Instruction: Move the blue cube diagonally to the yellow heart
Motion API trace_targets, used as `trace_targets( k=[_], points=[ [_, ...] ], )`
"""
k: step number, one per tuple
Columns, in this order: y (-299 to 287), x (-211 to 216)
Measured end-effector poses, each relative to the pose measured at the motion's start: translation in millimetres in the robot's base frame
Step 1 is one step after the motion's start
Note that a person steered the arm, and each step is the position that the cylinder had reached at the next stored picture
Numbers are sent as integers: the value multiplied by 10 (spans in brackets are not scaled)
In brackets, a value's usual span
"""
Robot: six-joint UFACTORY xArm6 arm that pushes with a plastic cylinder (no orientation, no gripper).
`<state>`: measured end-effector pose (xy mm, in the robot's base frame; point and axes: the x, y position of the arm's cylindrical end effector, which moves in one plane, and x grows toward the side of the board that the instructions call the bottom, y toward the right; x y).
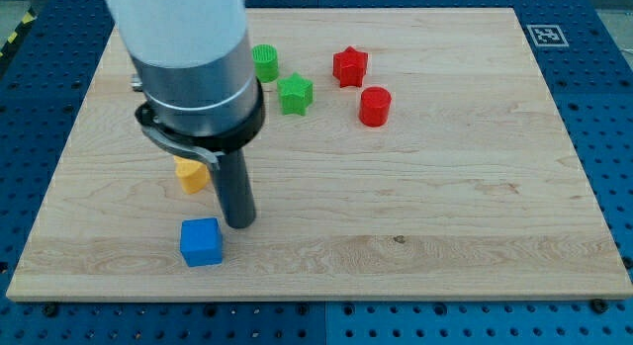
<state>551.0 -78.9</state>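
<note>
Near the worktop's [475, 246] bottom-left corner, my tip [238, 224] rests just right of the blue cube [202, 242], slightly above it; no gripper exists to report. A yellow block [191, 175] lies above the cube.

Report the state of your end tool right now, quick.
No gripper: my tip holds nothing, resting on the board just right of and above the blue cube, below the yellow block.

The arm [183, 34] is a broad cylinder, pale grey-white above, with a darker grey metallic band below. Under that sits a black ring clamp [193, 135] with a thin silvery edge. From it a straight, smooth, dark grey rod [233, 187] runs to my tip [238, 224], which is blunt and round.
</note>
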Motion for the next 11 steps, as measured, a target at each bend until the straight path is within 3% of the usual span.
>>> trace_targets(
  k=[1, 3, 5, 6, 9, 10, 11],
  points=[
    [-16, 289],
    [-702, 512],
    [-547, 678],
    [-225, 484],
    [-131, -1327],
    [-174, -1400],
    [-613, -1493]
  ],
)
